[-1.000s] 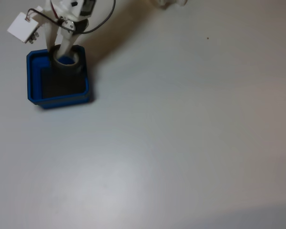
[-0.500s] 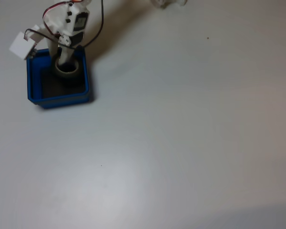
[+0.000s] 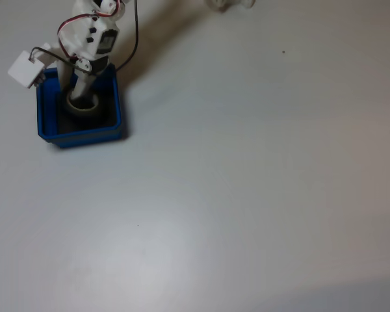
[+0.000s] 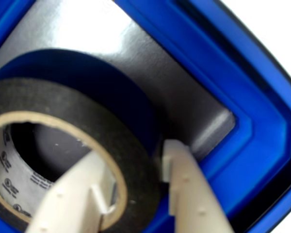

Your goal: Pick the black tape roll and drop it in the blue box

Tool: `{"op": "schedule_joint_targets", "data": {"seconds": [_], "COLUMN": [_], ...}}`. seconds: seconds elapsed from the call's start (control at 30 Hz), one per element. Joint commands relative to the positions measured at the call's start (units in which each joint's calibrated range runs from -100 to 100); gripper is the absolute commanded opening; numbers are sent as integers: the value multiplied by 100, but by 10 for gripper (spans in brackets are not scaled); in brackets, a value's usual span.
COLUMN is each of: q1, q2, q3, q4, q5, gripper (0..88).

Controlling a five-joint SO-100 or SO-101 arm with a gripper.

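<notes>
Fixed view: blue box point(image 3: 47, 123) sits top-left on table point(image 3: 247, 182); tape roll point(image 3: 83, 105) inside it, w/ gripper point(image 3: 82, 99) reaching in from behind.

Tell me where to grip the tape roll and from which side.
Grip the tape roll across its wall, one finger inside the beige core and one outside, coming from above. It lies in the blue box, hole up, and the box's walls block a sideways approach. The gripper straddles the wall this way in the wrist view.
</notes>
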Motion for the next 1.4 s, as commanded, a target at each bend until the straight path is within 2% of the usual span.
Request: {"op": "schedule_joint_targets", "data": {"seconds": [0.0,0.87,1.17,1.37], "q1": [37,-129,-139,-139], "q2": [-20,64,64,148], "q3": [-413,-377,-377,-404], "q4": [-122,-56,-56,-56], "q5": [11,37,37,37], "gripper": [7,12,111,125]}}
